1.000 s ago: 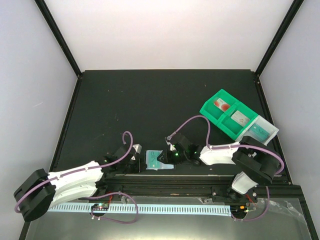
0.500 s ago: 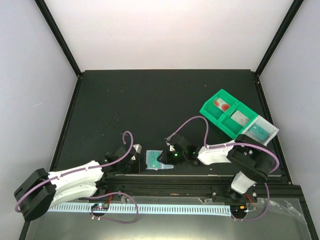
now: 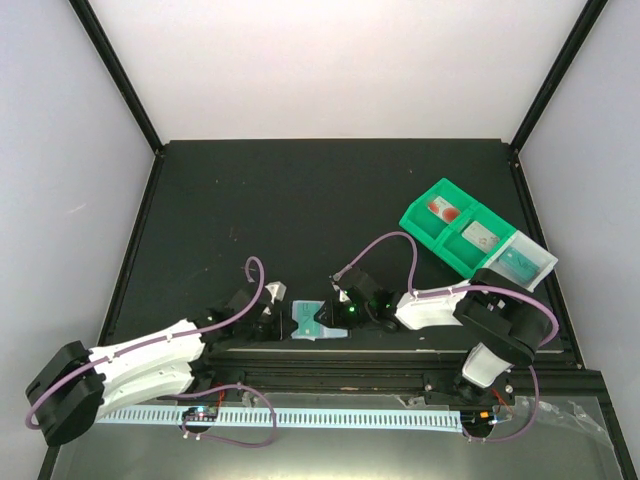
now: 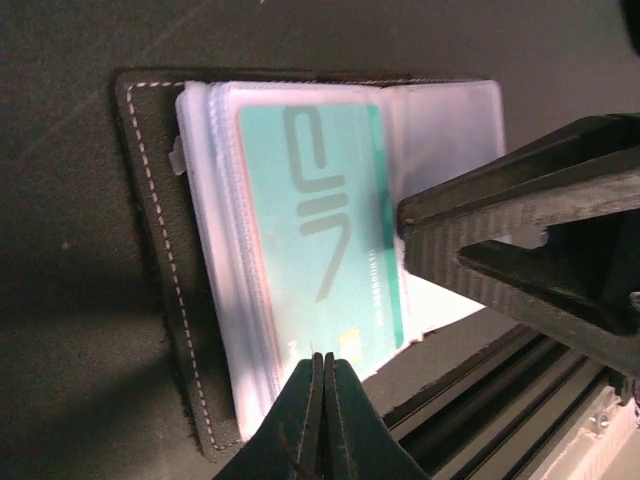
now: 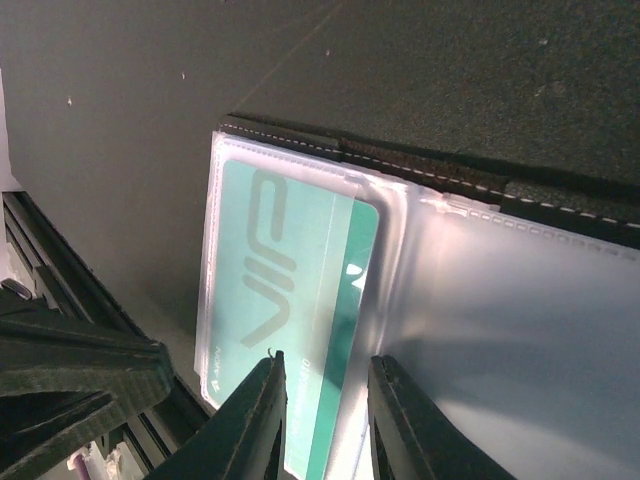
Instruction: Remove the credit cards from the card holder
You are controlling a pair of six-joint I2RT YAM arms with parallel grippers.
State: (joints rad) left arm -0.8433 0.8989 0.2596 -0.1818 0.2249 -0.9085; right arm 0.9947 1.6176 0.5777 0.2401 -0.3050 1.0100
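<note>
Top view: card holder (image 3: 310,321) lies open on the black table (image 3: 300,200), close to the near edge. It sits between the two grippers, with the left gripper (image 4: 322,378) just at its left end and the right gripper (image 5: 320,405) just at its right end

Left wrist view:
- Left fingers are pressed together, no gap visible
- Their tips meet the near short edge of a teal card (image 4: 318,225); cannot tell whether that edge is caught between them
- The card lies straight ahead of the tips, in the clear pockets of the holder
- It reads "VIP" in large darker-teal letters running along its length
- A line of fine print runs along one long edge, too small to read
- The holder's black stitched cover shows left of the tips; the right gripper's dark body sits to their right, over the other clear leaf

Right wrist view:
- Right fingers (image 5: 262,420) are spread, with a clear gap between them
- The teal card lies flat in that gap and ahead of it, "VIP" legible
- Neither finger is seen clamping it
- A frosted clear leaf lies right of the fingers, with the stitched black cover beyond

Green tray (image 3: 462,222) stands well to the right of the right gripper. It holds a white card with red marks (image 3: 441,209), a pale grey card (image 3: 481,238) and a second teal card (image 3: 522,262) in the clear end compartment. No print is readable on any of them
</note>
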